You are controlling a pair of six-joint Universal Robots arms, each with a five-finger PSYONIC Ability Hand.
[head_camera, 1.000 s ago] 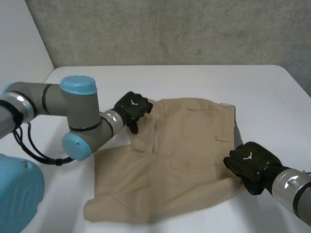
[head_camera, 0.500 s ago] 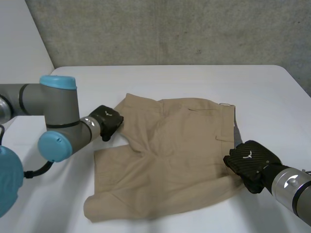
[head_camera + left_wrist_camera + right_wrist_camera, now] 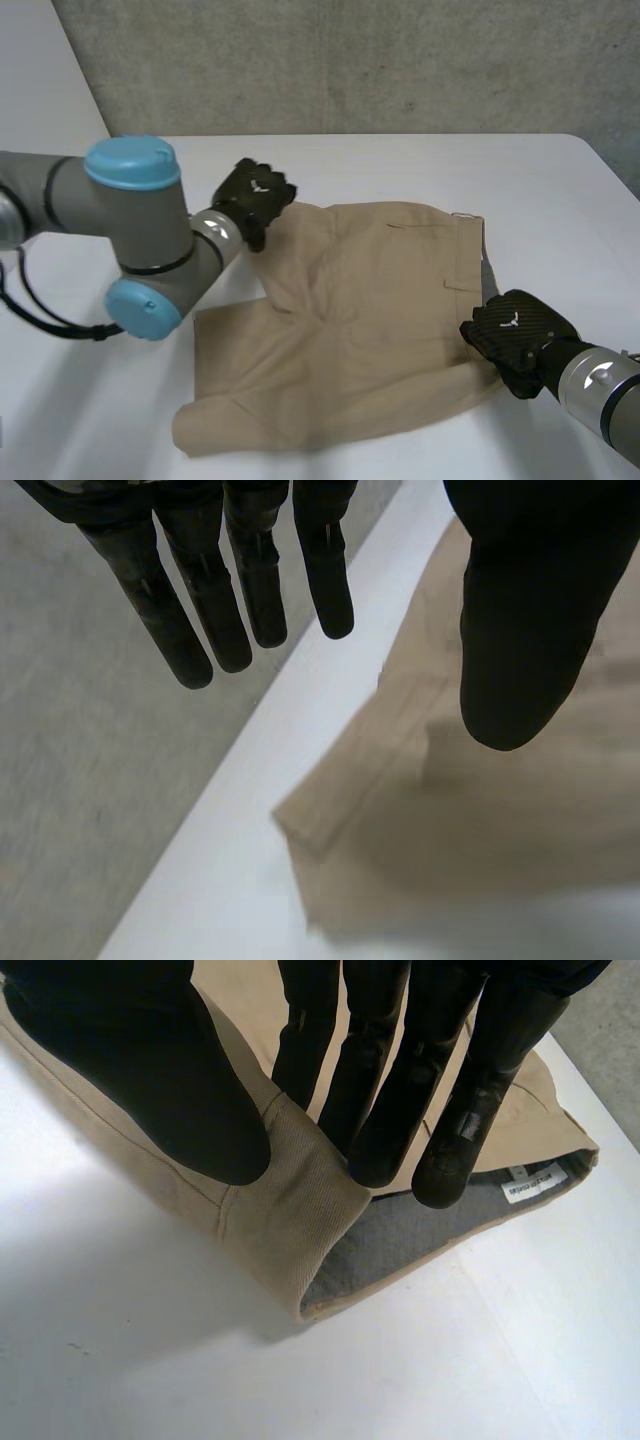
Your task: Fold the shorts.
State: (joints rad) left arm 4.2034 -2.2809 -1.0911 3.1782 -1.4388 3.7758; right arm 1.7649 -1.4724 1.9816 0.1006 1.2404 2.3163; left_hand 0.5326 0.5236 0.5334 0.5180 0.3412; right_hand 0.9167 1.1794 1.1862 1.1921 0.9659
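The shorts [image 3: 370,320] lie flat in the middle of the table [image 3: 420,165], waist at the right of the frame and legs at the left. I think they are partly folded - one leg looks laid over the other, but the edges at the lower left do not line up. So I judge the job is only begun: the legs need to match, and at least one more fold is left.

My left hand [image 3: 255,193] hovers at the upper left corner of the shorts. My right hand [image 3: 515,335] sits at the waist, at the lower right.

The head view gives me the whole shape of the shorts, but just the backs of both hands. The wrist views tell me more. In the left wrist view the fingers [image 3: 235,610] are straight and spread, with nothing in them, and a leg corner lies under the fingertips. In the right wrist view the thumb and fingers pinch the folded waist edge between them - a firm hold. There I also see the grey lining [image 3: 400,1245] and a small white label [image 3: 535,1182] just beside the fingertips.
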